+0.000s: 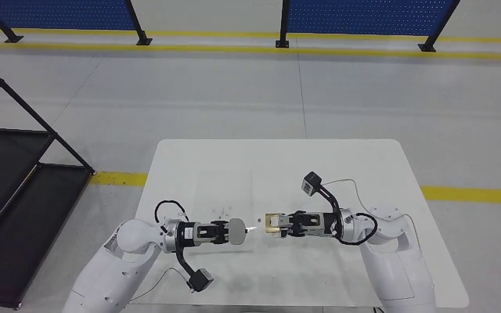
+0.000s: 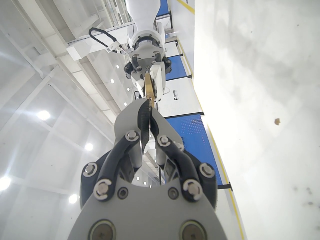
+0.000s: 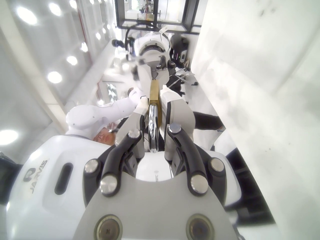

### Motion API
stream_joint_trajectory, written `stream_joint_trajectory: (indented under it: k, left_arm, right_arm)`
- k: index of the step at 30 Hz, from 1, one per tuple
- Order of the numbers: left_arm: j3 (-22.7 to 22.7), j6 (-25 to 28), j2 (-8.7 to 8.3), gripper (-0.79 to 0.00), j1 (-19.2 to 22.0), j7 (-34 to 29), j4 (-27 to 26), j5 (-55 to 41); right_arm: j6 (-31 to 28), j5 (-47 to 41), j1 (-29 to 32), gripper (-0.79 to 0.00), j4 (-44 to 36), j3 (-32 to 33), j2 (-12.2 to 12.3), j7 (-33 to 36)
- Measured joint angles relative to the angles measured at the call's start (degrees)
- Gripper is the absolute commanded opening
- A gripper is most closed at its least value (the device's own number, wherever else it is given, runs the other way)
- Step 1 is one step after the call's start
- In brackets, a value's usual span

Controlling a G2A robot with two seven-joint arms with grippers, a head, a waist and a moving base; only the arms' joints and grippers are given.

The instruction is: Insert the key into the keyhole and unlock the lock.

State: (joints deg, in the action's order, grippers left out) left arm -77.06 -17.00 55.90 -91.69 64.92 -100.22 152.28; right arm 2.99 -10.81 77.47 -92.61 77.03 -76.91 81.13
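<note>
One small key (image 1: 250, 229) sits pinched flat between the black pads (image 2: 142, 116) of the left gripper (image 2: 149, 109). The fingers are pressed together on it, and its blade pokes out past the fingertips. Straight ahead of those fingertips we see the brass lock (image 1: 274, 223), end-on to the key and in line with it.

From above we make out a thin gap between the key's tip and the lock. From the left wrist the tip overlaps the lock's end face, so we cannot tell whether the two touch or whether the blade has gone in at all.

The right gripper (image 3: 153, 96) clamps the lock from both sides. The chrome shackle (image 3: 153, 126) lies back between its fingers toward the palm, and the brass body juts out beyond the fingertips toward the left gripper. The two grippers point at each other, fingertip to fingertip, with only the key and the lock between them.

Both hands hang well above the white table (image 1: 352, 172), near its middle, and neither the key nor the lock rests on it. A few dark specks (image 1: 223, 210) mark the tabletop just beyond the left gripper, and a small brown crumb (image 2: 277, 121) lies off to its side.

To the left of the left arm, off the table, stands a black rack (image 1: 31, 188). Past the table's far edge, beyond both hands, a yellow floor line (image 1: 454, 192) runs across, and blue barriers (image 1: 368, 16) stand farther out.
</note>
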Motion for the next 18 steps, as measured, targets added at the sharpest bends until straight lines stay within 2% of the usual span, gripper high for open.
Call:
stream_joint_trajectory:
  k: [18]
  left_arm:
    - [1.7, -2.1, -0.38, -0.785, 0.7, 0.6, -0.1, -0.7]
  right_arm:
    - [-2.0, -2.4, -1.3, -0.785, 1.4, -2.8, 1.8, 0.9]
